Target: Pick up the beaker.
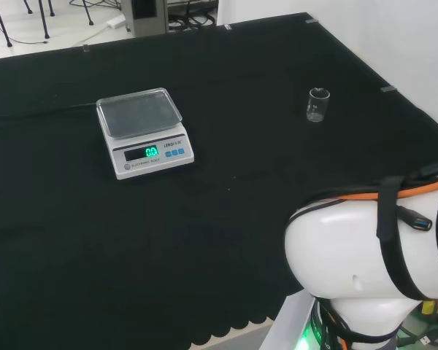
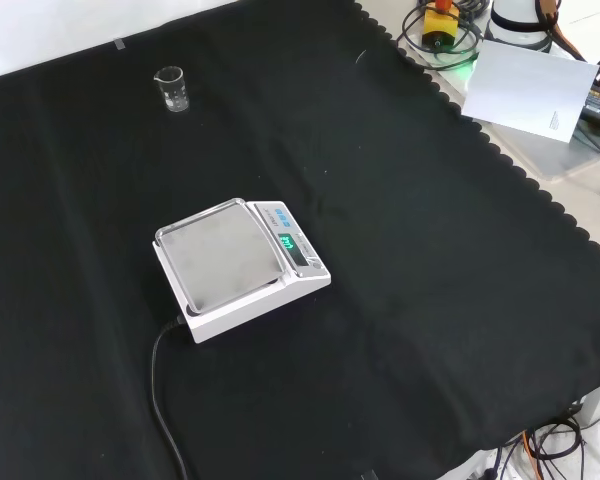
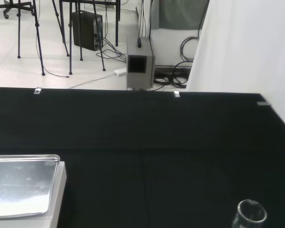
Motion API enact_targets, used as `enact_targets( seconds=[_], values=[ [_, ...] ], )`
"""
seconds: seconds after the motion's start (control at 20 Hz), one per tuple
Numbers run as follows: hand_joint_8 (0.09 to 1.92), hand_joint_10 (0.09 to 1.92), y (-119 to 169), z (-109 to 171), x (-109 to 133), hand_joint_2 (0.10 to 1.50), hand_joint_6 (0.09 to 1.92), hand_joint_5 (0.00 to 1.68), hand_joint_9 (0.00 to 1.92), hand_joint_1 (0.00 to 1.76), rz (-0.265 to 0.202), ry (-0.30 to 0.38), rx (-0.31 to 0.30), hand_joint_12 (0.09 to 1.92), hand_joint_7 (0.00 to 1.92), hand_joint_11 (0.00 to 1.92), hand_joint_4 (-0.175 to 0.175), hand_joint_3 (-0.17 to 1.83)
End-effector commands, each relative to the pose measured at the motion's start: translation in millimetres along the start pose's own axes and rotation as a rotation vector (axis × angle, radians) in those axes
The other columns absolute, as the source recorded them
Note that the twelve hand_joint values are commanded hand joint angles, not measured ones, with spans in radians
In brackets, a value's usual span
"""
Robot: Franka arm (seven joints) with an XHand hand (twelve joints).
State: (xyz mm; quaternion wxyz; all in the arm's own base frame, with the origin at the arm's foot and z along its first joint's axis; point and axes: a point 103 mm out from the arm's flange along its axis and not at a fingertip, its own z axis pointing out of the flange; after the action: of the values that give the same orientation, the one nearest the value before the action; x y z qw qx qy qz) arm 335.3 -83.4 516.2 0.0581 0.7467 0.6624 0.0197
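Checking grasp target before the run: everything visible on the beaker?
The beaker is small, clear glass or plastic, with an open rim, and looks empty. It stands upright on the black cloth, alone, well apart from the scale: right of it in the head view, far upper left in the front view. Nothing touches it.

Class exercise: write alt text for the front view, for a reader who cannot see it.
A small clear beaker stands upright and alone near the far left of a black cloth. A white scale with a lit green display sits mid-cloth, its black cable trailing toward the near edge.
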Motion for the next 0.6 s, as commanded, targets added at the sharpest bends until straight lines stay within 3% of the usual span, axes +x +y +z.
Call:
enact_targets(
  seconds=[0.05, 0.6],
  values=[
    [0.76, 0.73, 34.9, 29.8, -18.8, 1.17, 0.75, 0.53, 0.82, 0.75, 0.011, 0.064, 0.008, 1.36, 0.64, 0.43, -0.077, -0.17],
    [0.77, 0.74, 67.7, 103.0, -44.8, 1.17, 0.81, 0.6, 0.85, 0.77, 0.052, 0.145, 0.127, 1.36, 0.68, 0.46, -0.083, -0.17]
  ],
)
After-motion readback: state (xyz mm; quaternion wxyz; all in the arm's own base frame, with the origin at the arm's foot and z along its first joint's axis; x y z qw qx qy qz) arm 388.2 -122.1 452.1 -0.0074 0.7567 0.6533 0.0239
